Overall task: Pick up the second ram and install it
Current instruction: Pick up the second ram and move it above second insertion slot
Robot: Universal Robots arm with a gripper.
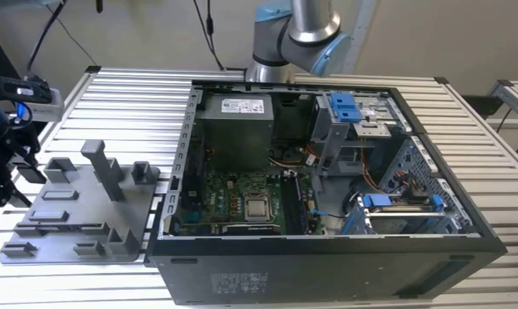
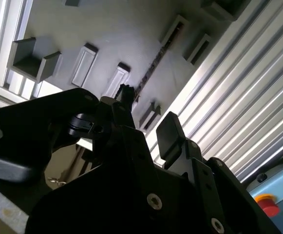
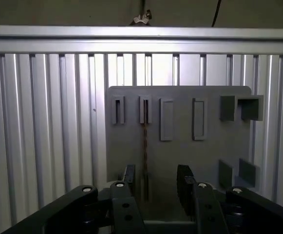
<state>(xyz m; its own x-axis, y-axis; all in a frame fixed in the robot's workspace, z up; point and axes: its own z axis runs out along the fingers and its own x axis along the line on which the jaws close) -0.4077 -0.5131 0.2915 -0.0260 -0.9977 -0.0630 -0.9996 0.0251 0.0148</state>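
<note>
Hovering with released end effector [image 3: 157, 181] over the memory stick [image 3: 144, 141] in the tray [image 3: 180, 152]. Not grasped yet, not installed.

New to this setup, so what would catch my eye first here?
An open computer case with a green motherboard sits centred in the exterior view, a grey fixture tray at that view's left. In the first wrist view the open end effector lines up with the second ram in that tray.

The exterior view looks down from afar; both wrist views closely face the tray [image 3: 180, 156].
</note>
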